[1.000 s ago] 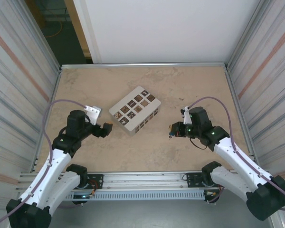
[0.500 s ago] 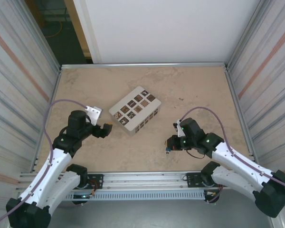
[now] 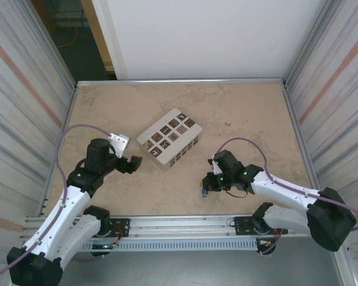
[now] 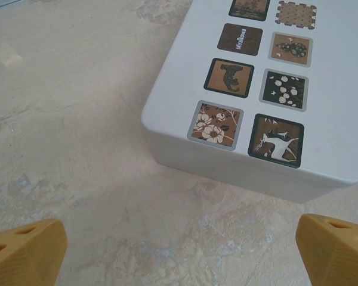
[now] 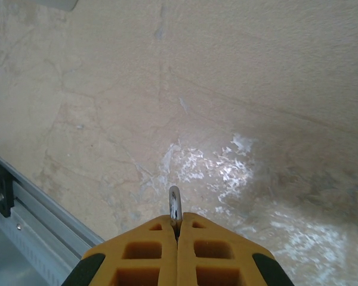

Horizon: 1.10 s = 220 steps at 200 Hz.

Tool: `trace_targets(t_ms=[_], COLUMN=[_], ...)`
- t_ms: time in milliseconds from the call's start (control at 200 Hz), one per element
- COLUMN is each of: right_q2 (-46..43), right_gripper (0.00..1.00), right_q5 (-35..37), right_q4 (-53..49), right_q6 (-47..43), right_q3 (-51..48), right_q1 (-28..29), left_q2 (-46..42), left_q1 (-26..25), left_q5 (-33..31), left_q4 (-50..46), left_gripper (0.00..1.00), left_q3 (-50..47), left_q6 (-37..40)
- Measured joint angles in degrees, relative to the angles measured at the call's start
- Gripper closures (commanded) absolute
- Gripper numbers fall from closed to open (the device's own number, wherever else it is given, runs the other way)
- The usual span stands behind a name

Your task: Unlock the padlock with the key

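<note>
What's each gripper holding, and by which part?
Right gripper pinches the padlock, apparently by its metal shackle, tip protruding. Left gripper open, empty.

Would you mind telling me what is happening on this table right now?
The right fingers are shut on a tiny item, apparently the padlock. From above it is a bluish speck at their tips, and in the wrist view a pale metal tip pokes out between them. They hover low over the table, near its front edge. The left fingers are wide open and empty, beside the near corner of the white box. I cannot make out the key.
</note>
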Motion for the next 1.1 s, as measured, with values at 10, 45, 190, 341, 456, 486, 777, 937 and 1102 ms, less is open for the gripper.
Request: trace_targets(t_ms=[10,45,190,341,456,486,777,937,1102], right_q2=[0.2,0.9,4.1,6.6,7.8,8.0,10.7,11.1,11.3], right_gripper=[1.00,1.00,1.00,1.00,1.00,1.00,1.00,1.00,1.00], right_q5=[-0.1,-0.5,-2.6,-3.5,-4.3,-4.5,-5.0,-5.0,-5.0], right_q4=[0.2,0.6,2.6,3.7,4.5,4.6,5.8,6.0,6.0], right_q6=[0.0,0.0,0.0,-0.1,-0.2,-0.3,-0.5,-0.6,-0.7], right_q3=[0.0,0.0,0.0,0.0,0.0,0.0,0.0,0.0,0.0], right_q1=[0.0,0.0,0.0,0.0,0.0,0.0,0.0,0.0,0.0], left_q2=[0.0,0.0,0.0,0.0,0.0,0.0,0.0,0.1,0.6], left_q1=[0.0,0.0,0.0,0.0,-0.4,-0.4,-0.7,-0.8,-0.8], left_q5=[0.0,0.0,0.0,0.0,-0.4,-0.4,-0.7,-0.9,-1.1], left_q4=[0.0,0.0,-0.1,-0.2,-0.2,-0.2,-0.2,-0.4,-0.7], left_gripper=[0.01,0.01,0.01,0.01,0.01,0.01,0.01,0.01,0.01], left_q3=[0.0,0.0,0.0,0.0,0.0,0.0,0.0,0.0,0.0], left_q6=[0.0,0.2,0.4,0.6,0.7,0.7,0.8,0.8,0.8])
